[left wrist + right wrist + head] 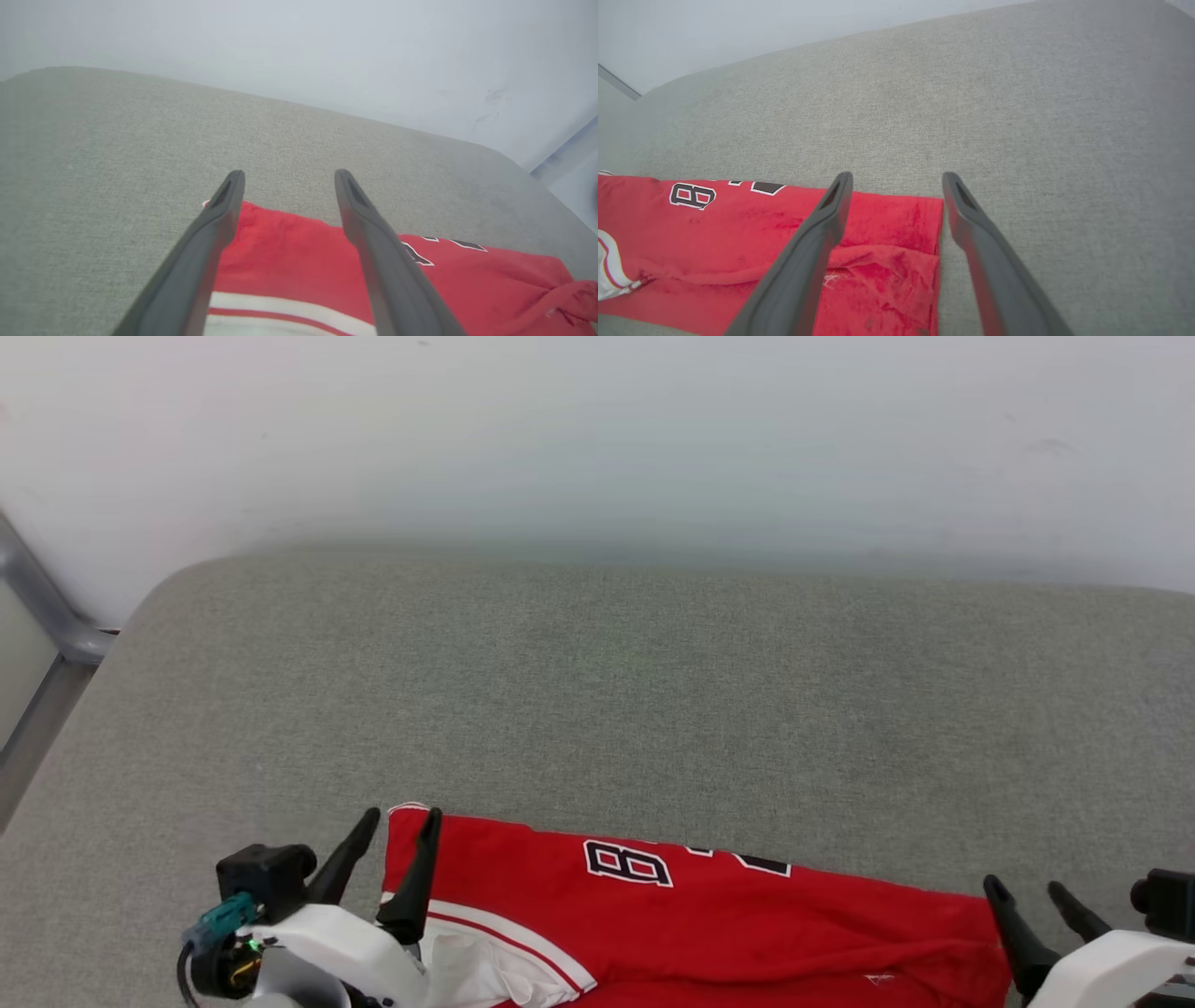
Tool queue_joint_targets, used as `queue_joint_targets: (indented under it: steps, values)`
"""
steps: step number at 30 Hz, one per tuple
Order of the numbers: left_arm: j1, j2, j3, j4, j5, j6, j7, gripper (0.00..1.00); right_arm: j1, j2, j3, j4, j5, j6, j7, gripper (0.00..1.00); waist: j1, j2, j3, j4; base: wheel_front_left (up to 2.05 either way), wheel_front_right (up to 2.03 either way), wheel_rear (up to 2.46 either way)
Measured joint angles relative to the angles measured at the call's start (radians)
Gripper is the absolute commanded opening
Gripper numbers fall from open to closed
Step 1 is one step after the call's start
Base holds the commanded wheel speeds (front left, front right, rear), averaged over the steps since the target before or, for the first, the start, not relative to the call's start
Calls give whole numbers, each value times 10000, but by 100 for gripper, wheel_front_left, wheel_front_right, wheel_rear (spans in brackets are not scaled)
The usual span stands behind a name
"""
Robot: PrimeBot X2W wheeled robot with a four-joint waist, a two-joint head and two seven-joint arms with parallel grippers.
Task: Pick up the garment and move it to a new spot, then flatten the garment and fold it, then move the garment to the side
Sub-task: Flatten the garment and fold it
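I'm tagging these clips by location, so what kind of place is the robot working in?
Probably an indoor room: a red jersey lies on a grey fabric-covered surface, perhaps a bed or padded table, against a plain white wall.

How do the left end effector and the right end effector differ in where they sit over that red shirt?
The left end effector straddles the garment at its white sleeve end; the right end effector straddles its plain red end. Fabric by the left end effector lies smooth; by the right end effector it is rumpled. Both are open, holding nothing.
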Motion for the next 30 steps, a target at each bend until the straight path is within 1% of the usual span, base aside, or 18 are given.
queue_joint_targets:
  steps: [5,12,16,19,27,30]
  values:
    - [671,-491,1363,-629,1718,142,-2,100,-34,-282,-328,-247,-144,0,725,100,0,0,-90,76,0,0,0]
    - [1383,-1141,2617,-1494,3641,311,-10,100,15,-566,-407,-418,-163,0,2096,100,0,0,-217,275,0,0,0]
    - [1711,-1461,3009,-1814,4219,203,-13,100,19,-832,-341,-238,-107,0,3047,100,0,0,-245,386,0,0,0]
    - [1809,-1626,3235,-1990,4502,40,-13,100,-43,-986,-234,40,-2,0,3532,100,0,0,-180,444,0,0,0]
    - [1889,-1965,3444,-2443,5055,-320,-13,100,-398,-1106,253,1166,374,0,4125,100,0,0,314,649,0,0,0]
    - [1830,-2113,3559,-2443,5076,-399,-13,100,-441,-1078,389,1547,527,0,4209,100,0,0,580,714,0,0,0]
